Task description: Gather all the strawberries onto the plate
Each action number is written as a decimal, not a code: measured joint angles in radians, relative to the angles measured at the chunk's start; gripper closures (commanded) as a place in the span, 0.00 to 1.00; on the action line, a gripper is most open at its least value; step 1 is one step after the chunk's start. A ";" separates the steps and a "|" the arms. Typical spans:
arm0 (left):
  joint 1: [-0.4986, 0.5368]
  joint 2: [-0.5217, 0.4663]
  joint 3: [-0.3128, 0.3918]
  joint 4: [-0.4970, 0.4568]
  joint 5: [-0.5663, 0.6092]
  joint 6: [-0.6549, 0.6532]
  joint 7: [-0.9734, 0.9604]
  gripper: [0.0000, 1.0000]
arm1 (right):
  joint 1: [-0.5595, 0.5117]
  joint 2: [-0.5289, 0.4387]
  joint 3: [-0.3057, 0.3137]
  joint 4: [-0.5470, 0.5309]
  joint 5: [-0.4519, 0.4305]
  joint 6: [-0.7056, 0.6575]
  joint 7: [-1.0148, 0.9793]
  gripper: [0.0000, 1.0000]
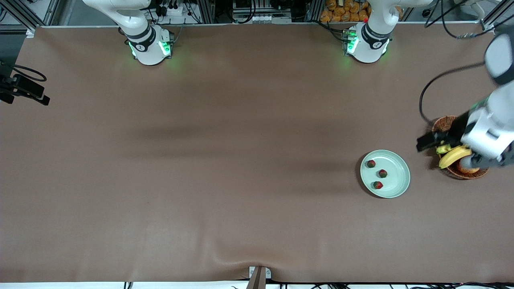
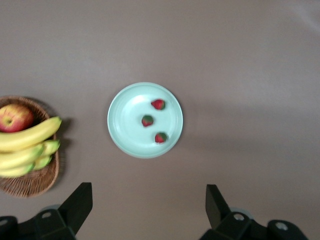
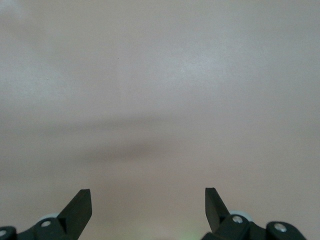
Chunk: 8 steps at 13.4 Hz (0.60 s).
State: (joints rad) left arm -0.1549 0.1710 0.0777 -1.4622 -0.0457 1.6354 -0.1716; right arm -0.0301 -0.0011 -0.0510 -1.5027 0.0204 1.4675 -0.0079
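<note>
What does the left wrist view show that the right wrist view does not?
Only the left wrist view shows the plate holding three strawberries, and the wicker basket with bananas and an apple. Only the right wrist view shows the open right gripper over nothing but cloth. Both share the bare brown tablecloth; the left gripper is open and empty too.

I see a brown wicker basket (image 2: 30, 182) holding bananas (image 2: 27, 142) and a red-yellow apple (image 2: 15, 117) on the brown table (image 1: 200, 160).
</note>
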 measured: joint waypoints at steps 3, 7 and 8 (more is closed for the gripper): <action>0.008 -0.101 -0.021 -0.061 0.000 -0.036 0.042 0.00 | 0.000 0.001 0.002 0.000 0.000 -0.003 0.000 0.00; 0.078 -0.168 -0.082 -0.147 0.000 -0.035 0.055 0.00 | 0.000 0.001 0.004 0.000 0.000 -0.004 0.000 0.00; 0.088 -0.174 -0.088 -0.151 0.000 -0.035 0.055 0.00 | 0.000 0.001 0.004 0.000 0.000 -0.004 0.000 0.00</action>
State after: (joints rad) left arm -0.0672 -0.0032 -0.0107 -1.6127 -0.0456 1.6003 -0.1164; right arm -0.0298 -0.0004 -0.0466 -1.5027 0.0203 1.4634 -0.0079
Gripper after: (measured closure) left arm 0.000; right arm 0.000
